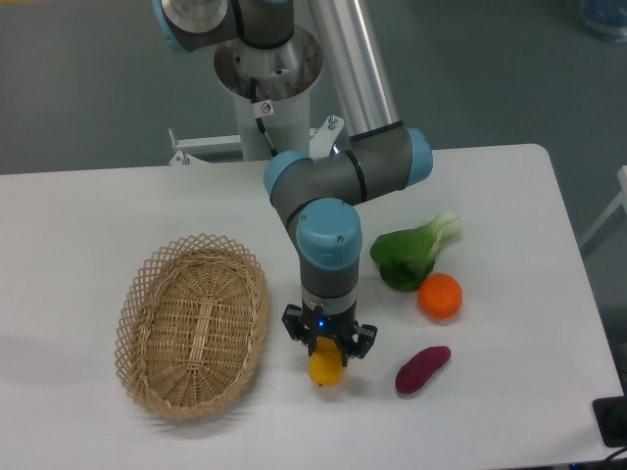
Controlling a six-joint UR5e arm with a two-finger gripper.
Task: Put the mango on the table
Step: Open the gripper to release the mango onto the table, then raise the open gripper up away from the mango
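Item: mango (325, 369), gripped in our closed claw (328, 357), low over the worktop (88, 211). We judged an early release could roll it left into the basket (193, 324).

Grey floor (88, 88) fills the space behind the tabletop, even and dull under soft light without hard shadows. A white metal bracket (196, 147) shows at the tabletop's far edge. At the top right corner a blue object (602, 15) is cut off by the frame. At the right edge stands a pale slanted bar (602, 225); a dark object (612, 421) sits at the lower right.
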